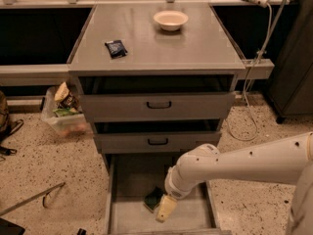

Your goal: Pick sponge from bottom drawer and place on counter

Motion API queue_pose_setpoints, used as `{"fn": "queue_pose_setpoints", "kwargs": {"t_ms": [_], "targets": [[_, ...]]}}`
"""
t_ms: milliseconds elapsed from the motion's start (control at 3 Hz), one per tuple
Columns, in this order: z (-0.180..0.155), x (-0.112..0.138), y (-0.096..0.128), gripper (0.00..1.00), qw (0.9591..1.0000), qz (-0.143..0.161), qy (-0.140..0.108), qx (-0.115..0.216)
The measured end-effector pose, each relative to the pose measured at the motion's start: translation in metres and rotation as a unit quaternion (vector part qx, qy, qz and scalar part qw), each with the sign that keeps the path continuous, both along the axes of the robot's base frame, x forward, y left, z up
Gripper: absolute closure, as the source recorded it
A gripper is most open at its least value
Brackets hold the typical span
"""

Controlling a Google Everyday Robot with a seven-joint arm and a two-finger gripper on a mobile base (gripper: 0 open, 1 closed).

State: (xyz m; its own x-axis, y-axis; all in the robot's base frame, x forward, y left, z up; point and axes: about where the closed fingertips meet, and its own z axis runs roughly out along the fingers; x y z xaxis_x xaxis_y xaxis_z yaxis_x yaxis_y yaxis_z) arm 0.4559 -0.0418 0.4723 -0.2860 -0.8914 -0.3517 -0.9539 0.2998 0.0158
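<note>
The bottom drawer (111,199) is pulled open at the foot of the grey cabinet. The sponge (152,199), dark green face up, lies on the drawer floor near the middle. My gripper (165,209) reaches down into the drawer from the right on the white arm (234,163). Its cream-coloured tip sits just right of the sponge and slightly in front of it, close to or touching it. The counter (195,48) is the flat grey top of the cabinet, far above the gripper.
A cream bowl (170,19) and a dark crinkled packet (116,48) lie on the counter. Two black-handled drawers (158,105) sit above the open one, slightly ajar. A clear bin of rubbish (63,114) stands at the left. A cable (249,106) hangs at the right.
</note>
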Motion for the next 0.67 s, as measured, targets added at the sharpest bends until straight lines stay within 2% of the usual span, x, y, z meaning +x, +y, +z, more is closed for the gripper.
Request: {"fn": "queue_pose_setpoints", "kwargs": {"t_ms": [333, 667], "targets": [[-0.013, -0.001, -0.005, 0.00, 0.9998, -0.009, 0.005, 0.018], [-0.046, 0.023, -0.032, 0.00, 0.9986, -0.021, -0.011, 0.046]]}}
